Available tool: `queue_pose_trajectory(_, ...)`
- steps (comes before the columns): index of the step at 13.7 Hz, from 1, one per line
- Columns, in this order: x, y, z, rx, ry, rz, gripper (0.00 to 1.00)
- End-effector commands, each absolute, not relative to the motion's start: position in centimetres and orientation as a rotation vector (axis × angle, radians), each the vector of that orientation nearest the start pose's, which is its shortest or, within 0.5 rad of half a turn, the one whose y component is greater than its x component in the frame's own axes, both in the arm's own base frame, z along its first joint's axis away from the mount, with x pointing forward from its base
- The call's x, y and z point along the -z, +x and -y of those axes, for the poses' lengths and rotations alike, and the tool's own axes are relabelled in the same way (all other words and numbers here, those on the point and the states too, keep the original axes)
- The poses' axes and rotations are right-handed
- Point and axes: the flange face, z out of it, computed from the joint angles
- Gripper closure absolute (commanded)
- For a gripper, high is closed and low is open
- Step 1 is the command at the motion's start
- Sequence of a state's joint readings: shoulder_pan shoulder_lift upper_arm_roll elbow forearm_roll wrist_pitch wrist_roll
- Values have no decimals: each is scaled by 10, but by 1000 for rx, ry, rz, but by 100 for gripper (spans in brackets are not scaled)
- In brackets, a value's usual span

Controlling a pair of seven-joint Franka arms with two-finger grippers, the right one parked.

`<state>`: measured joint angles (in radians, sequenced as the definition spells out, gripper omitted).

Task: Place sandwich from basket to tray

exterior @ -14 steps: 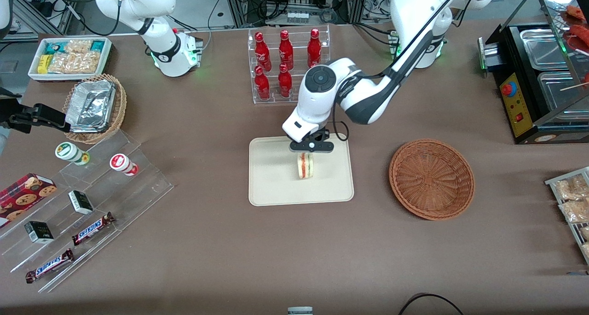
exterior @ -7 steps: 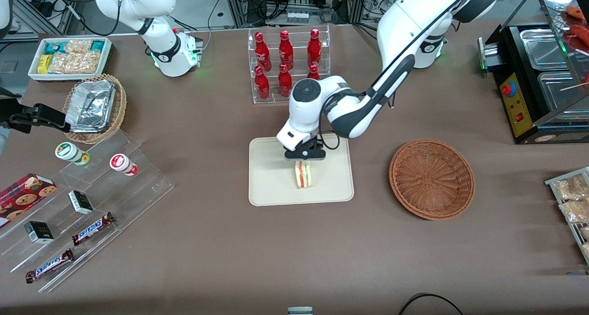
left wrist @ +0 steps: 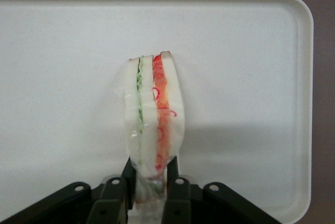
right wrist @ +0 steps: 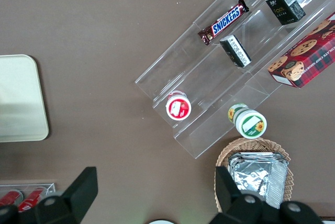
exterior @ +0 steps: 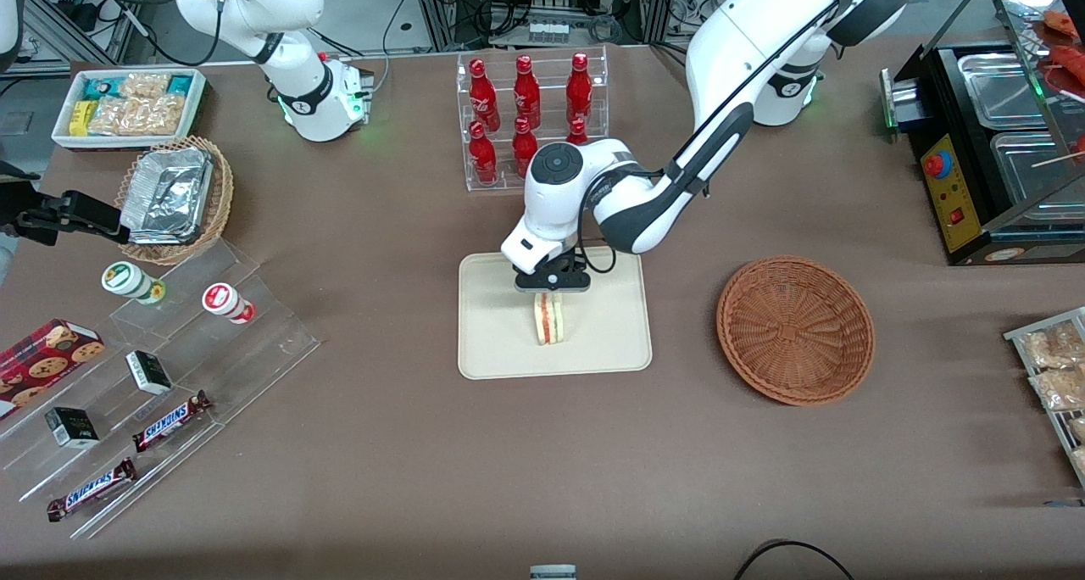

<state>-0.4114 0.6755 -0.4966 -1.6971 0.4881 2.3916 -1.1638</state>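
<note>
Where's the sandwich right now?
In the front view the sandwich stands on edge over the middle of the tray, pinched at one end by the gripper; the basket sits empty beside the tray.

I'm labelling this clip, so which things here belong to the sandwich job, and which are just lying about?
Part of the job:
- sandwich, pinched in the claw over the tray
- basket, no longer holding it

Lying about:
- red bottles
- foil container
- Snickers bars
- cookie box
</note>
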Motion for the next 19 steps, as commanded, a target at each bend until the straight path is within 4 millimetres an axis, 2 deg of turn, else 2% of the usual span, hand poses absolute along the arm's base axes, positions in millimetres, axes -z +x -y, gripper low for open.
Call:
queue_pose_trajectory(1,-254,460,519,225,-3222,60,1)
queue_pose_trajectory(3,-266,464,516,242,-3213,75,1)
queue_pose_trajectory(4,-282,467,513,253,-3189,91,1)
queue_pose_trajectory(6,-326,482,503,271,-3126,168,0)
queue_pose_trajectory(8,-386,491,482,248,-3115,336,0)
queue_pose_trajectory(10,-443,501,450,249,-3109,477,0)
queue_pose_trajectory(12,-483,508,415,239,-3074,567,0)
queue_pose_trajectory(13,-498,516,392,237,-3053,611,0)
queue_pose_trajectory(16,-544,533,325,165,-3087,564,0)
queue_pose_trajectory(17,-555,536,301,127,-3096,519,0)
queue_pose_trajectory(19,-573,536,267,81,-3098,461,0)
